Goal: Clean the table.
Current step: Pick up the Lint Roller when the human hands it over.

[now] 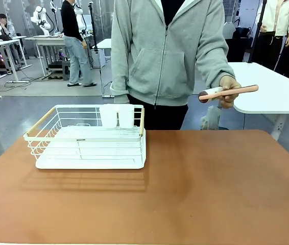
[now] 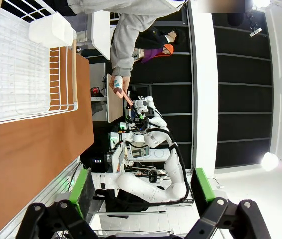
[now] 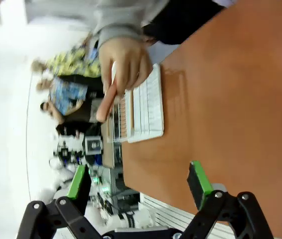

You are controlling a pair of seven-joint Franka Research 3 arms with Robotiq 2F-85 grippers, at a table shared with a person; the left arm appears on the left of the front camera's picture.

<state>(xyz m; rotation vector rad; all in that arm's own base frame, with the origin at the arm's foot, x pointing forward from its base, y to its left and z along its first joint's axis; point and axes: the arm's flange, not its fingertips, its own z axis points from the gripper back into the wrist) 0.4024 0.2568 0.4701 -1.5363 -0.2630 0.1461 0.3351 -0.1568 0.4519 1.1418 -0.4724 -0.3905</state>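
Across the front view the worktop [image 1: 211,189] lay before us, a broad reddish-brown slab running from the near edge to the person at the far side. We judged it stiff, heavy and fixed, its matte top smooth enough for a wipe to slide. It was nothing to lift, only a surface to pass over, so the thing to grasp would be a tool. The person's hand [image 1: 230,88] held a pink-handled tool [image 1: 244,90] roughly level above the far right corner. Its free pink end looked the sensible place to pinch, though we could not tell what its dark head was.

Our left pincer [image 2: 142,191] stood spread with nothing between its green pads, the worktop off to one side of its view. Our right pincer [image 3: 137,184] was likewise spread and empty, facing the brown surface and that hand.

A white wire rack [image 1: 91,163] with two white cups [image 1: 109,116] sat on the far left part. The middle and right side were bare, leaving free room for sweeping. The near edge and the rack's wall were the limits we would mind.
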